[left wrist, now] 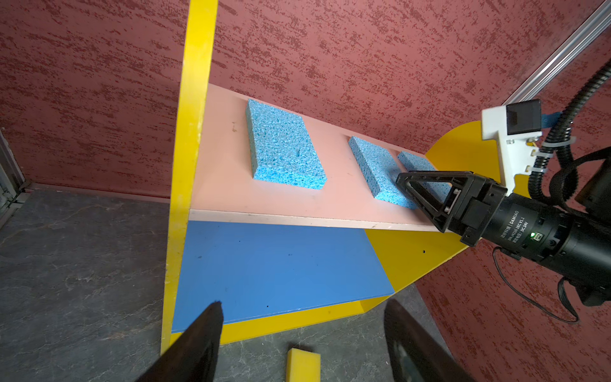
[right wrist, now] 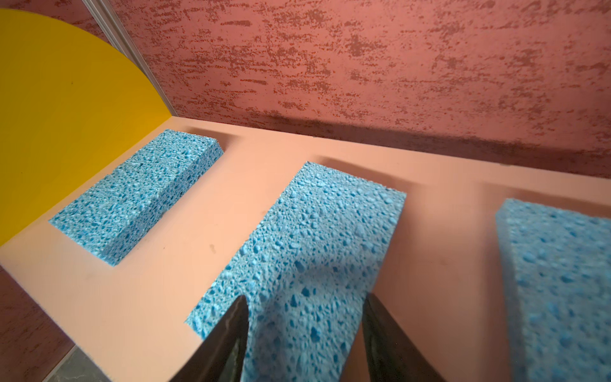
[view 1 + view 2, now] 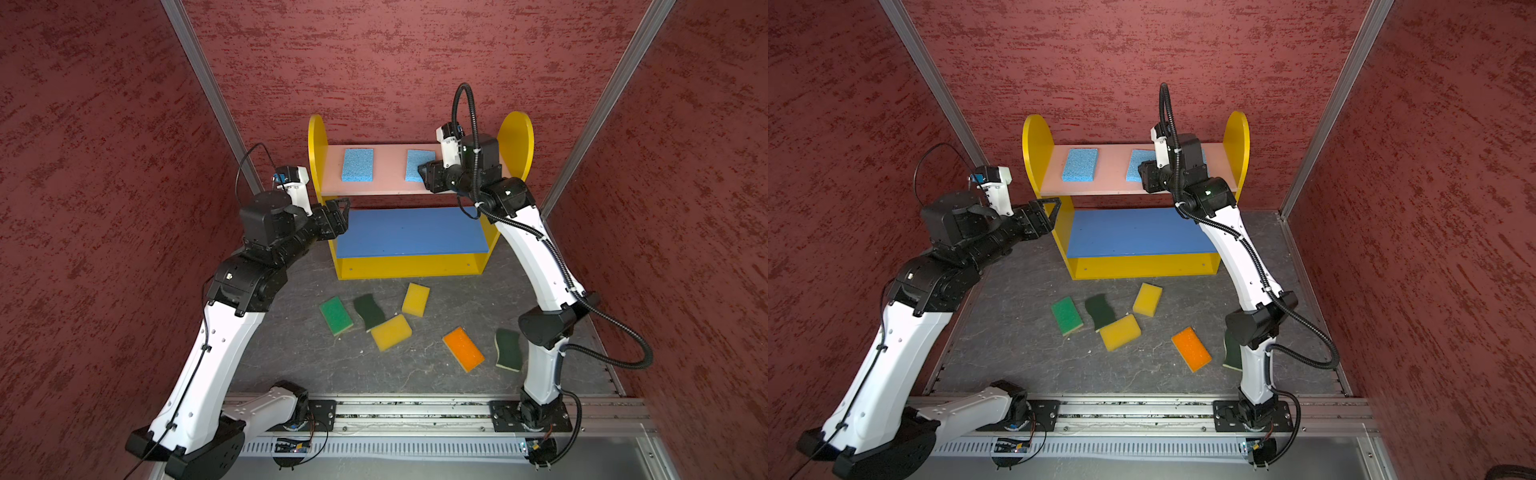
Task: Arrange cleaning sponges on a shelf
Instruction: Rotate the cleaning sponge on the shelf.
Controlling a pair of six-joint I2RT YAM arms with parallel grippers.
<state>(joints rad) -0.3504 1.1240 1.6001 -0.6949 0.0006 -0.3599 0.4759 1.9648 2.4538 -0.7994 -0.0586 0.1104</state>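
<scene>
Light blue, open-pored foam is lying in three flat blocks along the pink top board (image 1: 224, 172) of the shelf (image 3: 515, 141), each set apart from the next. The left blue sponge (image 3: 357, 165) is sitting near the left yellow side panel (image 3: 316, 158), then come the middle blue sponge (image 2: 317, 238) and the right blue sponge (image 1: 415, 162), which the right arm is hiding in both top views. The right tool (image 2: 305, 297) is hovering over the near end of the middle one with its jaws parted, one finger overlapping the foam; whether it is touching, I cannot tell. The left tool (image 3: 343, 216) is standing wide beside the left panel, level with the pink top board. On the dark grey worktop (image 3: 316, 365) in front of the yellow base (image 3: 409, 266) are lying a bright green sponge (image 3: 336, 316), a dark green wavy-edged sponge (image 3: 369, 311) pressing against a yellow sponge (image 3: 390, 332), a second yellow sponge (image 3: 415, 299), an orange-topped sponge (image 3: 463, 349) and another dark green wavy sponge (image 3: 508, 349).
</scene>
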